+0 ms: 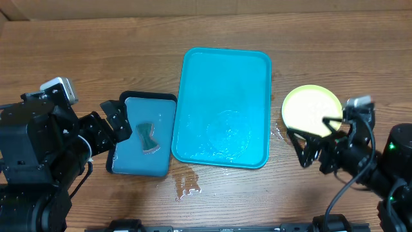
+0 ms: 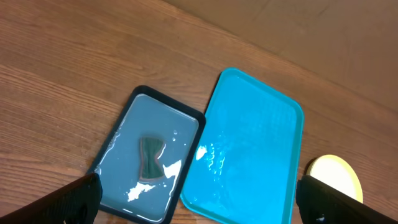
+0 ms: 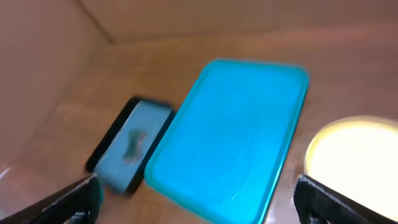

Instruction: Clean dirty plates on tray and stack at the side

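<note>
While the table (image 1: pixel 193 38) shows bare wood across the whole top of frame, your working band is the crowded lower half. Tray (image 1: pixel 225 77), centre frame: no plates on it, only a film of water, so I'd judge the cleaning done or close to it. Smaller dark-rimmed tray (image 1: pixel 138 122), left of centre: its right rim sits just beside the big tray's left rim, so there's no room to pass between. Plates (image 1: pixel 311 108), right of centre, on the table near the tray's right rim. You only see a yellow-green top plate, so you can't tell how many lie under it. Right tool (image 1: pixel 315 142), lower right: spread wide, empty, just below the plates. Left tool (image 1: pixel 114 122), left: spread, empty, at the small tray's left edge. Sponge (image 1: pixel 149 137) lies in the small tray. Puddle (image 1: pixel 187 183) below the tray: slick patch.
</note>
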`<state>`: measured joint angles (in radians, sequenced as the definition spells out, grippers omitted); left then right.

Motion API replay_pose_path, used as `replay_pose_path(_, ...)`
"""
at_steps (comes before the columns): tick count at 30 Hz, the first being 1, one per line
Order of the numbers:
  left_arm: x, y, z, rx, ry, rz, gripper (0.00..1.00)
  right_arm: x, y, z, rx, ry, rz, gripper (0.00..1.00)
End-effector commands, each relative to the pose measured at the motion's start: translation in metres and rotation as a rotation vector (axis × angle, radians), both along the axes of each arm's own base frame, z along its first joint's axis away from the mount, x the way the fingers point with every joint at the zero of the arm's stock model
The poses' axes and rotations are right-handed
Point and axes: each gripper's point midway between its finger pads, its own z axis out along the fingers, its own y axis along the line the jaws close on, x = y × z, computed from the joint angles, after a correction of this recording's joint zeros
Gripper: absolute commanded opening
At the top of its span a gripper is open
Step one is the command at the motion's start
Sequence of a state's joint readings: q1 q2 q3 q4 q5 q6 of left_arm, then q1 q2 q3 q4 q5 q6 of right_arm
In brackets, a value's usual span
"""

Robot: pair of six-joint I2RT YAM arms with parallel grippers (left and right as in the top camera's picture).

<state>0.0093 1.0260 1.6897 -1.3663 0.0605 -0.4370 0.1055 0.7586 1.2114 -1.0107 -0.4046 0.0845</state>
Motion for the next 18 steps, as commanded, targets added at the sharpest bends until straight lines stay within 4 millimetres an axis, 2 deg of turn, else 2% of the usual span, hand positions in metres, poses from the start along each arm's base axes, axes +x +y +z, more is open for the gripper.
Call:
replay_pose_path(1, 0.0, -0.001, 0.003, 0.002, -0.008, -0.011, 1.0, 0.016, -0.012, -0.014, -0.044, -0.053, -0.073, 1.0)
replay_pose_path(5, 0.0, -0.001, 0.003, 0.002, -0.008, -0.011, 1.0, 0.023, -0.011, -0.033, -0.016, -0.212, -0.075, 1.0)
replay_pose_path(9, 0.0, -0.001, 0.003, 0.002, -0.008, -0.011, 1.0, 0.013, -0.01, -0.087, -0.008, -0.252, -0.068, 1.0)
replay_pose_path(11, 0.0, -0.001, 0.003, 0.002, -0.008, -0.011, 1.0, 0.009, -0.013, -0.107, -0.008, -0.282, -0.079, 1.0)
replay_pose_path(14, 0.0, -0.001, 0.003, 0.002, -0.008, -0.011, 1.0, 0.005, -0.017, -0.125, 0.0, -0.358, -0.098, 1.0)
replay_pose_path(18, 0.0, -0.001, 0.003, 0.002, -0.008, -0.011, 1.0, -0.001, -0.026, -0.137, 0.002, -0.428, -0.136, 1.0)
